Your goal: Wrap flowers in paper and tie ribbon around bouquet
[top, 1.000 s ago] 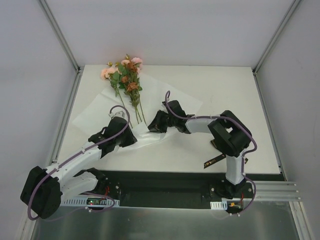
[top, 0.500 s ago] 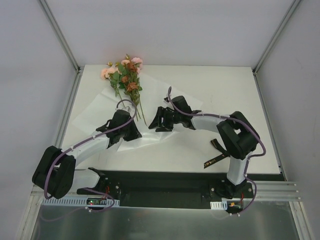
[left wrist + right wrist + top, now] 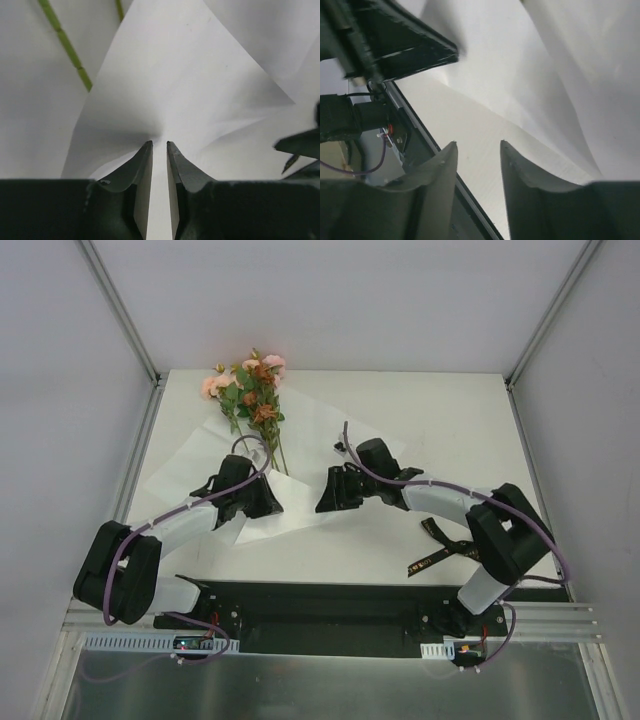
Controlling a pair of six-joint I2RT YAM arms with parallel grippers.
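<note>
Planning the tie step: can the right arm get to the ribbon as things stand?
Probably yes, though awkwardly. The right gripper is open and holds nothing. The ribbon lies on the table near that arm's base, close by its elbow, so the arm would have to fold back on itself.

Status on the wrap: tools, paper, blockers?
Left tool slightly open over paper fold. Right tool open, empty. Flowers stems on paper, unwrapped. Ribbon untouched near right arm; nothing blocking.

The flowers [image 3: 250,390] are lying on the paper [image 3: 330,422] near the table's [image 3: 450,410] far-left corner; the left pincer [image 3: 264,502] and right pincer [image 3: 327,492] are reaching over its near edge.
</note>
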